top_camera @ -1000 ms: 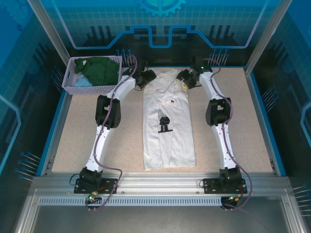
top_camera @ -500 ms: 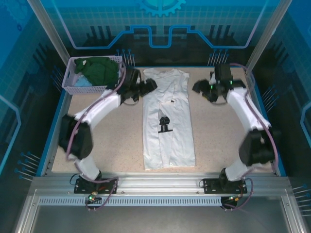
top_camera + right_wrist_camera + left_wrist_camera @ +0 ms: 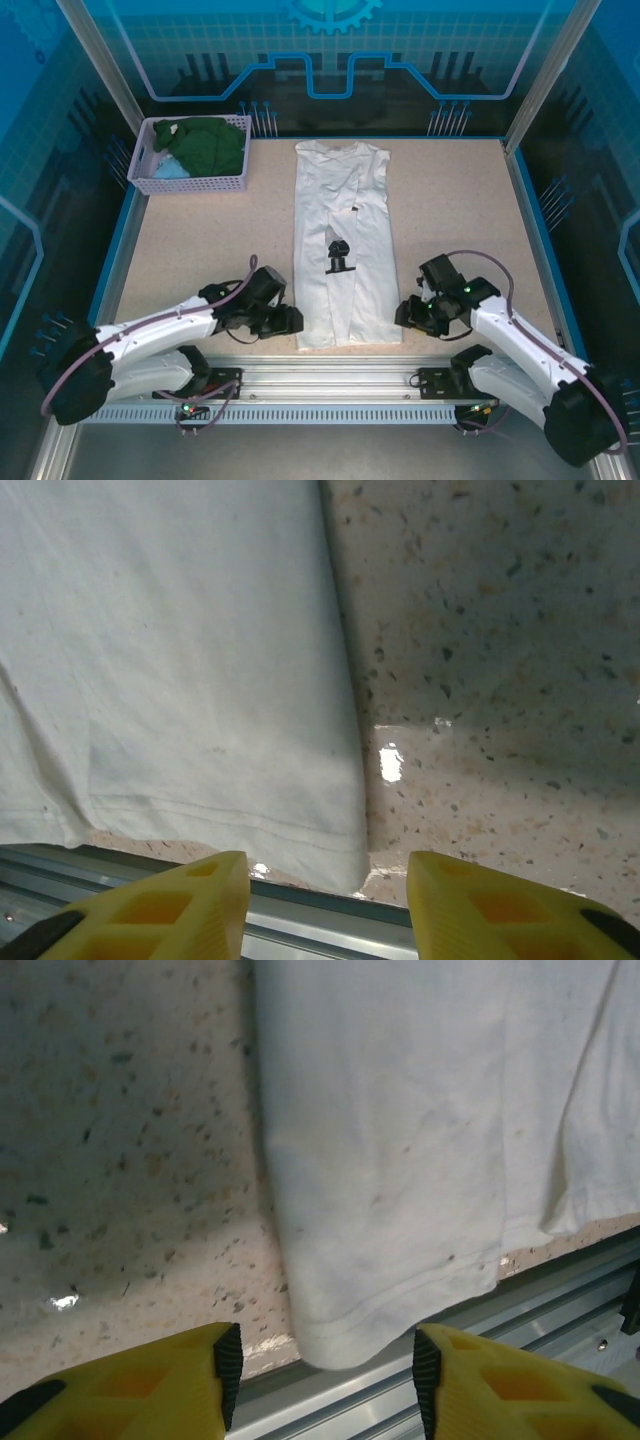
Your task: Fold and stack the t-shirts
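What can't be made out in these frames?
- Top view: the black print on the white cloth t-shirt is too small to read.
- Top view: the light blue cloth in the lavender plastic mesh basket is mostly buried under the dark green shirt.
- Wrist views: the bottom edge crops the left gripper and right gripper; their height above the t-shirt is unclear.

The table is bare, with wide room, left and right of the white shirt, which runs from its upper edge to its lower edge. The basket blocks the upper left corner. At the bottom of the frame the left gripper and right gripper, jaws apart, stand just beside the shirt's lower corners, near the metal rail.
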Motion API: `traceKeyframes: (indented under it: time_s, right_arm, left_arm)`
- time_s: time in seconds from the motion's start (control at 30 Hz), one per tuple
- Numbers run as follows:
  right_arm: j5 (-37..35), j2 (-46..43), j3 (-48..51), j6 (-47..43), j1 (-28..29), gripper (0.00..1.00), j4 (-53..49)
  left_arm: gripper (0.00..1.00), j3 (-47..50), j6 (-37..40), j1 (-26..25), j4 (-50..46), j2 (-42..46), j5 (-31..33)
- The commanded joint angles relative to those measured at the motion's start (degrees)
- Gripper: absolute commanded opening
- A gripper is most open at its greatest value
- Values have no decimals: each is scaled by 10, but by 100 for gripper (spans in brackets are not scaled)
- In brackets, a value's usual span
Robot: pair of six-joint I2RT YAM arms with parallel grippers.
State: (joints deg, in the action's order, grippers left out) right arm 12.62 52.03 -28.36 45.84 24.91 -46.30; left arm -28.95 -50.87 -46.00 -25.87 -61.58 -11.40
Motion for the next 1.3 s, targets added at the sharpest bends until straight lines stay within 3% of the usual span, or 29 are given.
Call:
traceKeyframes:
  time_s: [0.0,0.27,0.6,0.97,1.13,1.27]
  right_arm:
    - [24,-11,42,55,21,42,37]
    - [-1,17,46,84,86,43,64]
    - [-13,28,42,84,90,39,63]
    - [-28,33,37,77,90,19,61]
    - [-40,36,37,74,90,1,56]
    - [-46,28,46,79,92,0,42]
  left_arm:
    - [48,38,-47,-4,52,17,-34]
    - [45,70,-59,-14,129,-28,-96]
    - [36,76,-43,-25,146,-70,-105]
    - [19,58,-28,-25,151,-105,-79]
    - [4,49,-20,-25,148,-122,-65]
    - [0,47,-5,-26,122,-120,-69]
